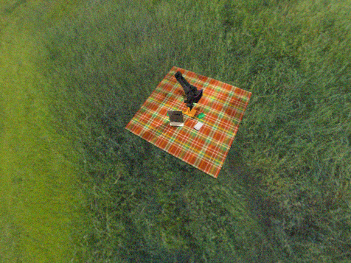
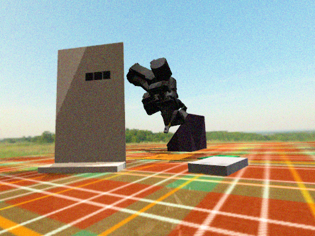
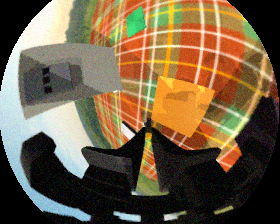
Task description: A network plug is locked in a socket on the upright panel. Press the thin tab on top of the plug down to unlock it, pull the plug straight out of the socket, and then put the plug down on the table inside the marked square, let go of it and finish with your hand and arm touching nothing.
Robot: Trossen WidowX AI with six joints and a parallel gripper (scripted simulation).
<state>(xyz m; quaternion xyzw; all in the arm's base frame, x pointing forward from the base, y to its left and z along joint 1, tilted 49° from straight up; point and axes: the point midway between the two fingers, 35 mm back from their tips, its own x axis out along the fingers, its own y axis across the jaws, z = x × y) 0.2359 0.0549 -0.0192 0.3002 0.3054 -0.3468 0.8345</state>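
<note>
My gripper (image 1: 190,108) (image 2: 168,125) (image 3: 148,129) is shut on the small dark plug (image 2: 166,129) (image 3: 148,122), which shows at the fingertips in the wrist view and hangs below them in the exterior view. It is clear of the upright grey panel (image 1: 175,116) (image 2: 89,122) (image 3: 97,65). The panel's recessed face, with three dark openings, shows no plug in the wrist view. The orange square (image 1: 191,113) (image 2: 172,157) (image 3: 185,112) lies flat; the gripper is above it, with air between plug and square in the exterior view. The plug's tab is too small to make out.
A low white-topped block (image 1: 198,126) (image 2: 218,162) (image 3: 127,131) lies near the orange square. The panel stands on a pale foot (image 1: 176,124) (image 2: 83,167). Bright green patches (image 1: 200,116) (image 3: 136,22) lie on the plaid cloth (image 1: 221,129) (image 2: 149,211).
</note>
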